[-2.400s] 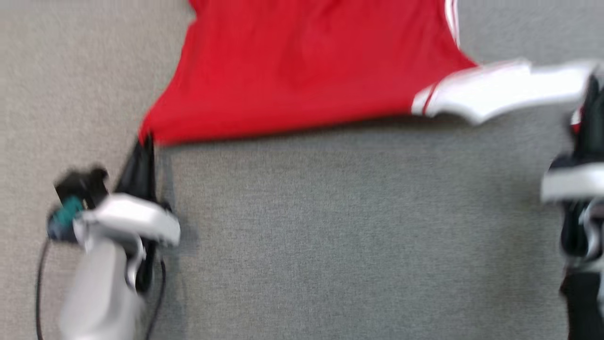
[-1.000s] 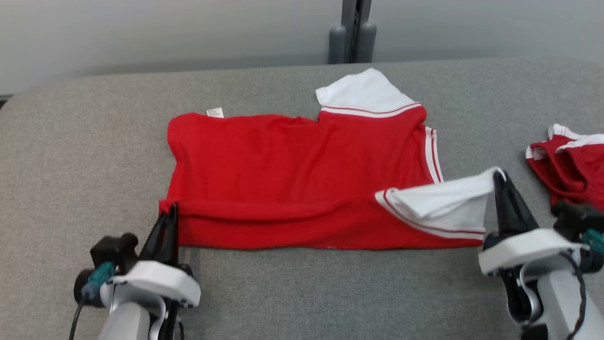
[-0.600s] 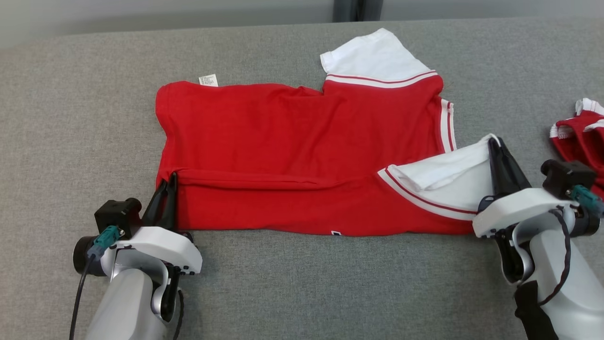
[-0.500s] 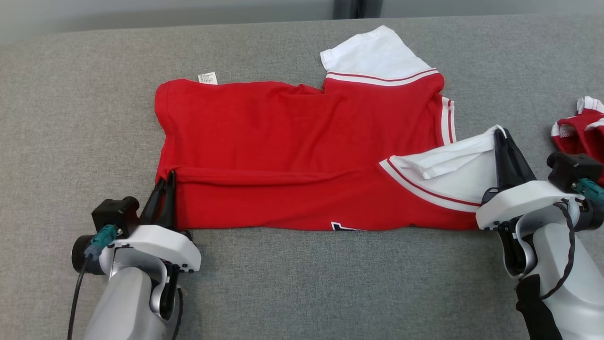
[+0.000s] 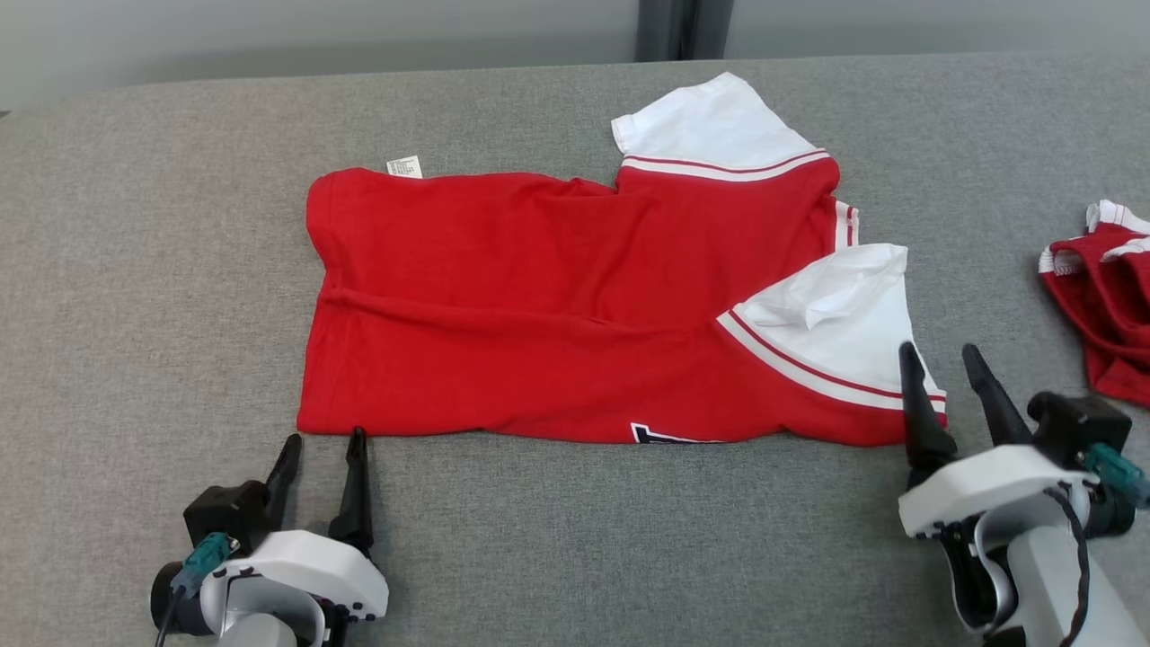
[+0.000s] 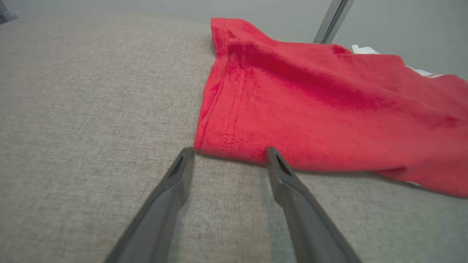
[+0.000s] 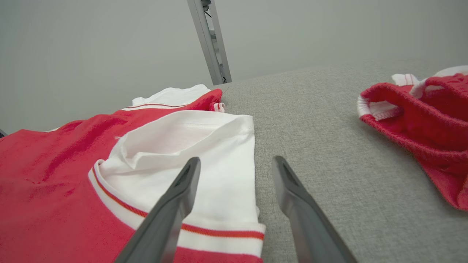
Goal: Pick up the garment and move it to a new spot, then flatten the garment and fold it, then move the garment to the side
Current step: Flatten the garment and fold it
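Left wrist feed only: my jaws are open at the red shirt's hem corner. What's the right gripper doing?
Observer: The right gripper is open and holds nothing. One finger is over the near white sleeve, the other beside it.
Operator: Anything else on the table?
Observer: A second red-and-white garment lies bunched at the far right, apart from the red T-shirt.
Operator: Which face is up?
Observer: Probably the plain one. A dark-and-white print peeks out at the near edge.
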